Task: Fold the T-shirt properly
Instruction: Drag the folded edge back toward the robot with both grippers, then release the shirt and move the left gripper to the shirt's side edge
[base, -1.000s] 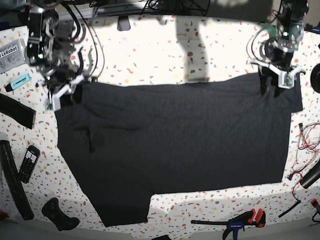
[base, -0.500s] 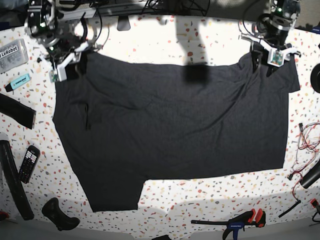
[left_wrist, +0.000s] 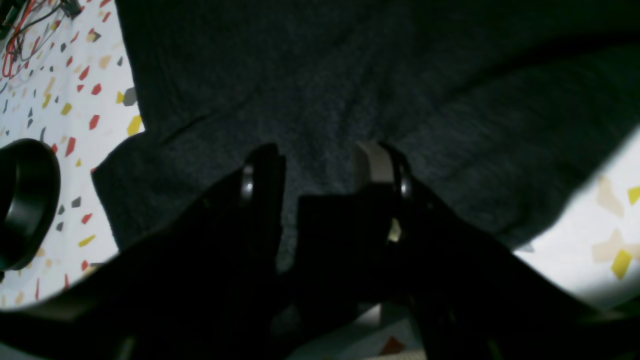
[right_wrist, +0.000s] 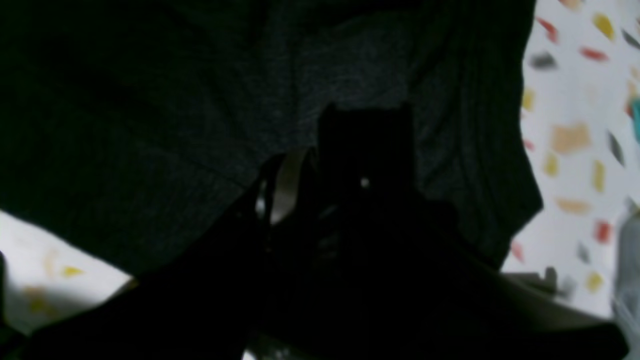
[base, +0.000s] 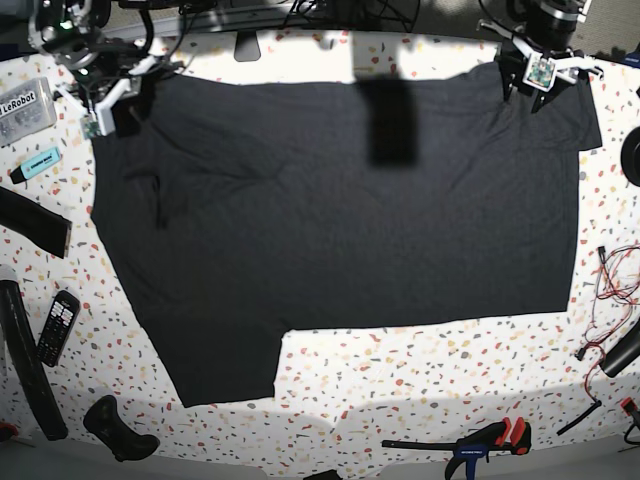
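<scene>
The T-shirt lies spread over most of the speckled bench, its far edge held up at two corners. The left gripper sits at about 1 o'clock in the base view, and its wrist view shows the jaws pinching a bunched fold of dark cloth. The right gripper sits at about 10 o'clock with its jaws closed on the other corner.

The main risk, as I judge it, is uneven travel. If one arm leads, the cloth skews and the fold lands crooked. The fabric looks soft and slack, so a thin pinch may slip out mid-move. The sleeve at 7 o'clock could drag or curl under. A remote and red wires lie near the cloth's edges and could snag.
</scene>
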